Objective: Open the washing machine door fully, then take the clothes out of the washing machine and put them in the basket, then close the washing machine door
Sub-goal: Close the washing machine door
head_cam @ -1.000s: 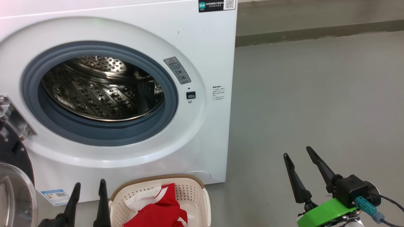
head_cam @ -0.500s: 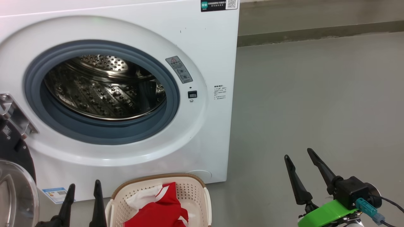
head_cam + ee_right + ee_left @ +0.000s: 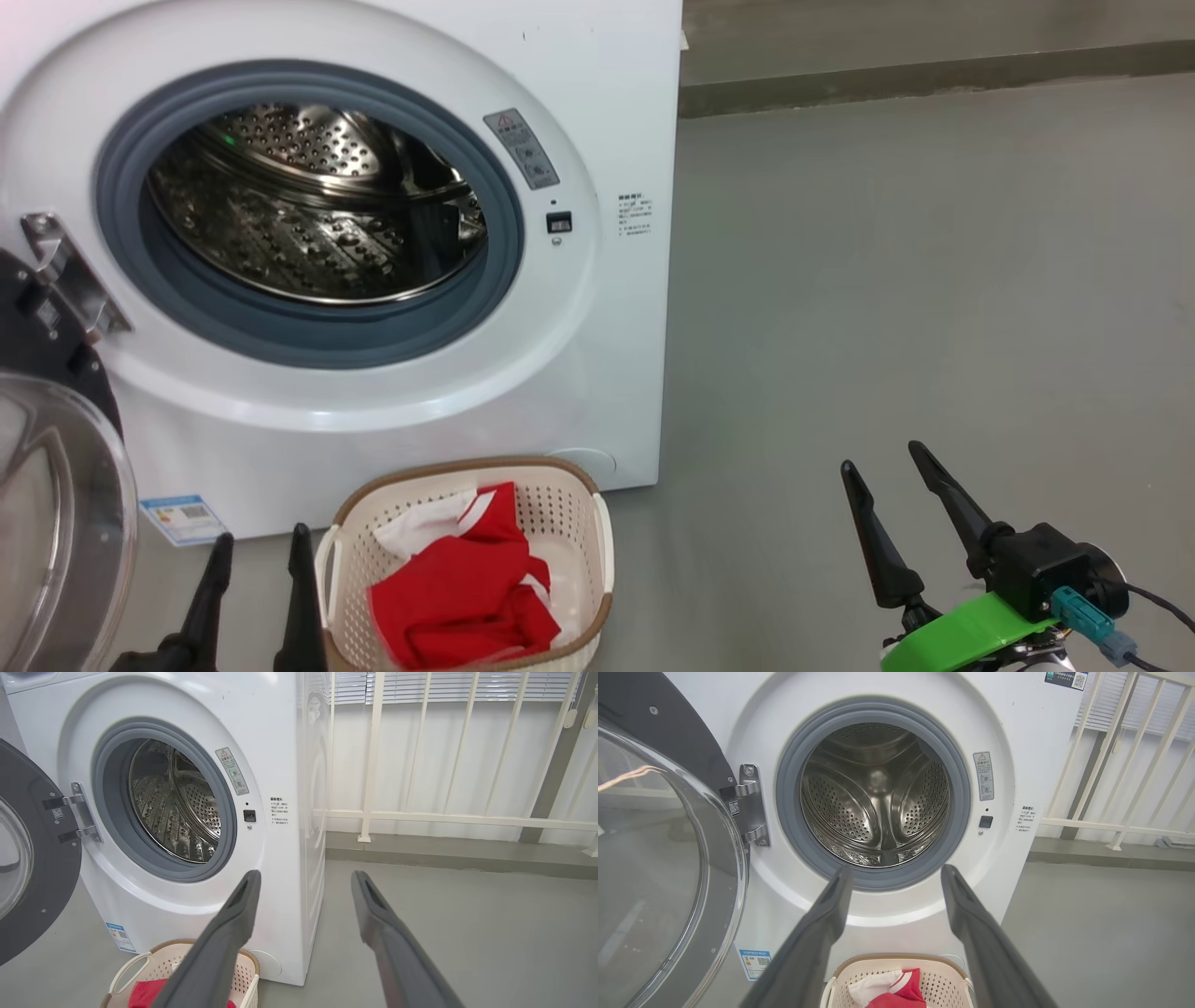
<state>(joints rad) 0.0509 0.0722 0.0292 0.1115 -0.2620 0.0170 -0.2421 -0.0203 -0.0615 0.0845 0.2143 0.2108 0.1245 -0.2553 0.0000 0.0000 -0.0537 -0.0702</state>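
Hanging open leftward is the washing machine door (image 3: pixel 56 523); left gripper (image 3: pixel 262 534) and right gripper (image 3: pixel 880 455) gape empty.

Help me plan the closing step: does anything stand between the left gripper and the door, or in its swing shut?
Nothing visible stands between the open left gripper and the washing machine door. The basket sits on the floor before the washing machine; whether the door clears it, I cannot tell.

White boxy front-loading washing machine (image 3: pixel 1031 742) w/ perforated steel drum (image 3: pixel 878 793). Round black-rimmed glass door (image 3: pixel 649 858) open at machine's left. Cream perforated plastic basket (image 3: pixel 945 964) w/ red & white fabric clothes (image 3: pixel 901 994) at machine's foot. Facing machine: left gripper (image 3: pixel 896 872), spread wide.
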